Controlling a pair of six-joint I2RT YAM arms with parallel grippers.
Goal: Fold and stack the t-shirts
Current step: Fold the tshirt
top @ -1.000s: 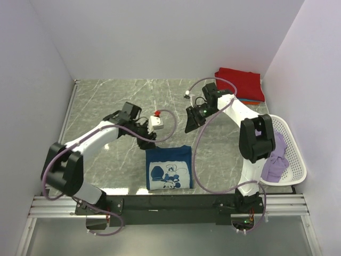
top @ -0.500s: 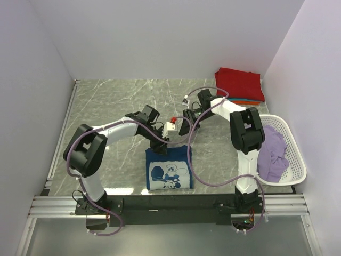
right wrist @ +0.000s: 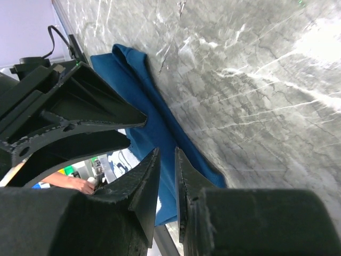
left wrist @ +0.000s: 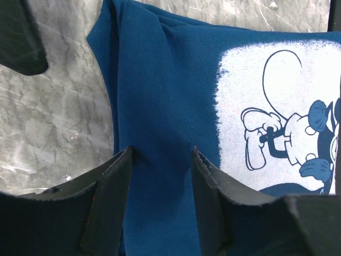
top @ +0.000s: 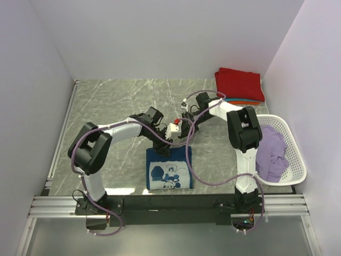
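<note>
- The blue t-shirt lay folded by the middle of the worktop's near edge.
- My left gripper hung half open over its far edge, holding nothing.
- My right gripper, beside it, was open just a crack, with nothing in it.
- I think I was about to grab that edge; next, both jaws had to go down and pinch the cloth.

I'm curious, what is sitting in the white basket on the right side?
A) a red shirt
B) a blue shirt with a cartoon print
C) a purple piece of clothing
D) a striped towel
C: a purple piece of clothing is bunched in the white basket, while the blue cartoon shirt lies on the table and the red pile sits at the back.
</note>
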